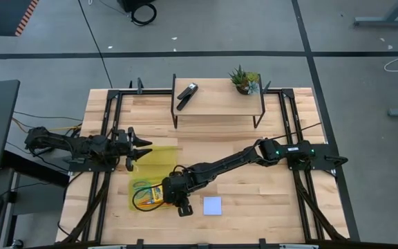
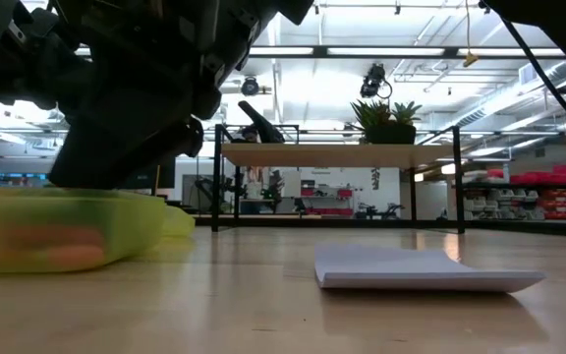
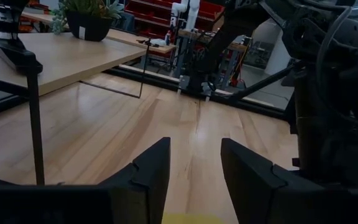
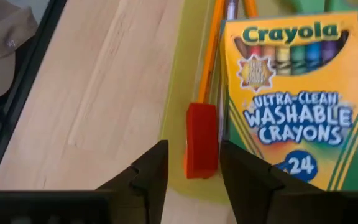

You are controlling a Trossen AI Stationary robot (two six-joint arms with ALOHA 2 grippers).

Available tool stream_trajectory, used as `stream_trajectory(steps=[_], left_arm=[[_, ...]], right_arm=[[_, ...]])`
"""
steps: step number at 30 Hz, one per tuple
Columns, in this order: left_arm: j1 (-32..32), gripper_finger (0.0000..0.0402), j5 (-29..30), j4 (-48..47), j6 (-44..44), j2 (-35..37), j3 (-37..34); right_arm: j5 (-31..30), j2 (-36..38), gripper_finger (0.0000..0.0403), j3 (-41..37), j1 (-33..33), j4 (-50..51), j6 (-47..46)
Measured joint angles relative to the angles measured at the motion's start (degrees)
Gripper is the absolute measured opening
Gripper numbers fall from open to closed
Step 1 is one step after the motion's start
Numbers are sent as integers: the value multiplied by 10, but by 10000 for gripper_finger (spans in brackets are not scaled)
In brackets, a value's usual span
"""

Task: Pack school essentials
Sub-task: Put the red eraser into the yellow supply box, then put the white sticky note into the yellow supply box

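Looked out past the left gripper (image 3: pixel 194 177), fingers (image 3: pixel 148 177) parted over bare wooden table (image 3: pixel 135 124). At ten o'clock, a raised shelf (image 3: pixel 67 56) carrying a potted plant (image 3: pixel 89 15). At three o'clock, the other arm (image 3: pixel 328 93), dark and close. At six o'clock, a sliver of yellow (image 3: pixel 191 219).

Wood table (image 1: pixel 254 194) smooth; crayon box (image 4: pixel 294 99) glossy cardboard.

bright, even overhead light falls on the pale wooden counter (image 1: pixel 254 187) in the high view, with soft shadows under the arms. in the low view, ceiling strip lights glare white, the translucent yellow-green pouch (image 2: pixel 57 231) blurs close to the lens, and the pale blue square note pad (image 2: pixel 411 268) is slightly soft.
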State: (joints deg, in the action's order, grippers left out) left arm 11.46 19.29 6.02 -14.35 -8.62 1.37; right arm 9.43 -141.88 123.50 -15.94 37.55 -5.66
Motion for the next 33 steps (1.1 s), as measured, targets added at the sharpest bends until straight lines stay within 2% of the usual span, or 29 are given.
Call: stream_trajectory(steps=[15,21,24,30,33], left_arm=[[0,151,0,0,0,0,0],[0,150,0,0,0,0,0],[0,146,0,-1,0,0,0],[0,147,0,-2,0,0,0],[0,151,0,-2,0,0,0]], right_arm=[[-3,8,146,19,-18,111,12],[-81,27,135,17,-44,111,42],[-97,40,131,16,-47,113,41],[-88,45,129,13,-46,171,3],[-59,48,129,-10,-46,178,-15]])
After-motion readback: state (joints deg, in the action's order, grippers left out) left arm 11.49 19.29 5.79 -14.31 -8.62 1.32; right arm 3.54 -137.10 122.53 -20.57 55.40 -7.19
